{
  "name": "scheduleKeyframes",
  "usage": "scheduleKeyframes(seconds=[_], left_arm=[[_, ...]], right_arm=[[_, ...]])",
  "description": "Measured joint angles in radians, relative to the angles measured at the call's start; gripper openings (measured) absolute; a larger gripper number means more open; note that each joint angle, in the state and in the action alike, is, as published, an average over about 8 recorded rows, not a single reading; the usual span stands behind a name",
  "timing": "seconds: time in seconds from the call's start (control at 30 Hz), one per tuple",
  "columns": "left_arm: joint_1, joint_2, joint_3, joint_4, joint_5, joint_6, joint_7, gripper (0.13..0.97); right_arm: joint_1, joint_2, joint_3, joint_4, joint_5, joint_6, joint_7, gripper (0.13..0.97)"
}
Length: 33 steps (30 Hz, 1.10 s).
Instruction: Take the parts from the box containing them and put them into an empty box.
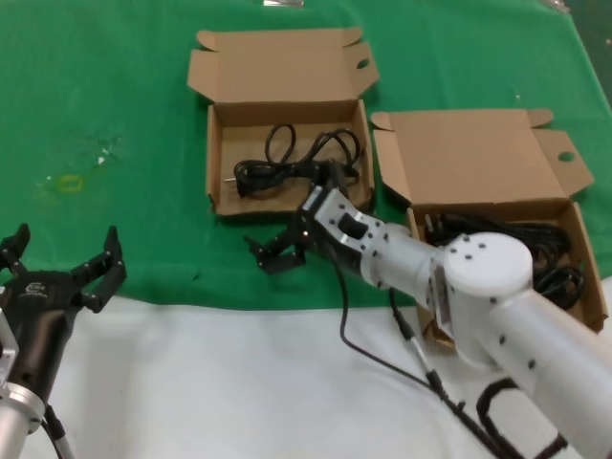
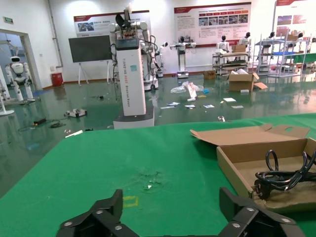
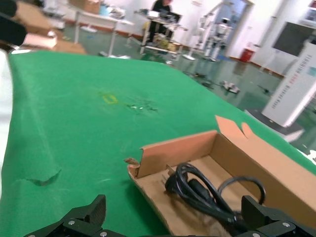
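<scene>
While only the head view shows both boxes, right tool (image 1: 277, 251) hangs open, empty.

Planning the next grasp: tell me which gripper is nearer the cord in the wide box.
Right. The right gripper hangs open just beyond that box's near wall, close to the cord; the left gripper waits open far off.

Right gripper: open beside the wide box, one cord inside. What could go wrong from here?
Right gripper hangs open and empty by the front wall of the wide box; swinging back, it may clip that wall. The cords in the squarish box lie tangled, so one grab may lift several. Left gripper waits open, far left.
</scene>
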State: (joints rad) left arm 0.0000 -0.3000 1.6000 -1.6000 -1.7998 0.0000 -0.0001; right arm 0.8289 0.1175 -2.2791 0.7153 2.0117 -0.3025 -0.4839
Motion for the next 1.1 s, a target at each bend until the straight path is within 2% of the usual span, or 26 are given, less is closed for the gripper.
scheduleKeyframes(seconds=[0.37,0.5,0.77,1.1], left_arm=[[0.000,0.000,0.000,0.000,0.000,0.000,0.000,0.815],[0.000,0.000,0.000,0.000,0.000,0.000,0.000,0.815],[0.000,0.000,0.000,0.000,0.000,0.000,0.000,0.926],[0.000,0.000,0.000,0.000,0.000,0.000,0.000,0.966]], right_arm=[[-0.200,0.044,0.164,0.214,-0.051,0.073,0.116,0.966],[-0.273,0.060,0.223,0.291,-0.070,0.099,0.159,0.966],[-0.419,0.092,0.343,0.447,-0.107,0.153,0.244,0.966],[-0.600,0.132,0.491,0.640,-0.153,0.219,0.350,0.966]])
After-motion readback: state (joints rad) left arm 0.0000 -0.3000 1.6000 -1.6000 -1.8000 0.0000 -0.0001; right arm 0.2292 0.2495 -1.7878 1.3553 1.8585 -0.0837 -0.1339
